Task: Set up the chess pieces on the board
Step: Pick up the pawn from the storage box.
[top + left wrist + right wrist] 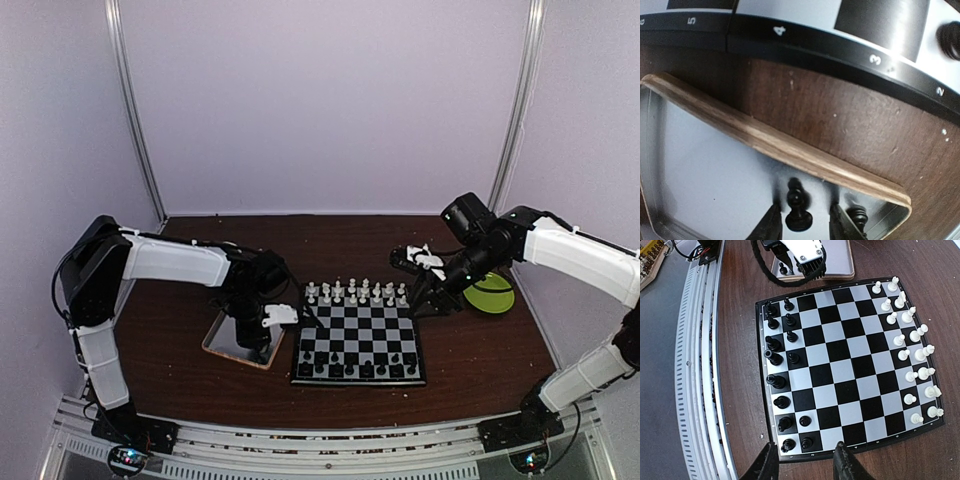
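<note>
Pawn [798, 207], black, sits in the tray [700, 165] beside the board [790, 37], between my left pincer's [805, 225] part-open jaws, not yet gripped. Light, hard, slick, tippy, I judge; I'd pinch the stem low, just above the base. My right pincer [804, 454] hovers over the board edge, parted, empty

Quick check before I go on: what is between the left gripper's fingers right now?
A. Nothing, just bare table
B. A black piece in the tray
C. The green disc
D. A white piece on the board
B. In the left wrist view the left gripper has its jaws either side of a black piece inside the tray, with a gap showing on the right, so the piece is not yet gripped.
</note>
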Robot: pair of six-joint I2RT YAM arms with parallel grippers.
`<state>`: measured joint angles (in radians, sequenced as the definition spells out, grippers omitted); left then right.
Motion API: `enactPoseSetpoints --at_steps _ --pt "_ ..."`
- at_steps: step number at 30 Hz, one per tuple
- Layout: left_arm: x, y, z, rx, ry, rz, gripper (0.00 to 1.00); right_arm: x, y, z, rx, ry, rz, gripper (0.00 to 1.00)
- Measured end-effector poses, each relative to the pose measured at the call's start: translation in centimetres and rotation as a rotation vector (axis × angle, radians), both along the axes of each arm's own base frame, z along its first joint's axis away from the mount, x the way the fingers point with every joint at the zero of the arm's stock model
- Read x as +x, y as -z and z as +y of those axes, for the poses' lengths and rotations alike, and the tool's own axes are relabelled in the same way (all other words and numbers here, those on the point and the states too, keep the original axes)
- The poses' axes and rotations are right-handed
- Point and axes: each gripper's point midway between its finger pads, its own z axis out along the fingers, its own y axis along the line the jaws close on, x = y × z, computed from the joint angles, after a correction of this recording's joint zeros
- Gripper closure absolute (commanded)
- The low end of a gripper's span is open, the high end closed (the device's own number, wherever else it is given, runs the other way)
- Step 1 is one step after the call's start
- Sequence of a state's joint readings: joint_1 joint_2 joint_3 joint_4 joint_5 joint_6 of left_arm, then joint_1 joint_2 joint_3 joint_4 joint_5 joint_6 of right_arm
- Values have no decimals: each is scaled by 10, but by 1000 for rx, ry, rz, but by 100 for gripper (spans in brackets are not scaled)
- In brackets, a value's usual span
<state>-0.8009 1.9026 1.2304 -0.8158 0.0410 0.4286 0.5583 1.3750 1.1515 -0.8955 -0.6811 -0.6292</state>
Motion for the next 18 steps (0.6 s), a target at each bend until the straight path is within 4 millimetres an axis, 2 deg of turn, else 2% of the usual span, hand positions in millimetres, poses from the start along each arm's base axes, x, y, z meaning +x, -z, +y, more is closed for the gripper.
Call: enactPoseSetpoints --at_steps 6,18 --pt "-9 0 8 8 -18 -7 70 -1 1 -1 -5 -1 7 63" --pt "-4 0 7 17 -59 -16 60 -1 2 -1 -6 -1 10 63"
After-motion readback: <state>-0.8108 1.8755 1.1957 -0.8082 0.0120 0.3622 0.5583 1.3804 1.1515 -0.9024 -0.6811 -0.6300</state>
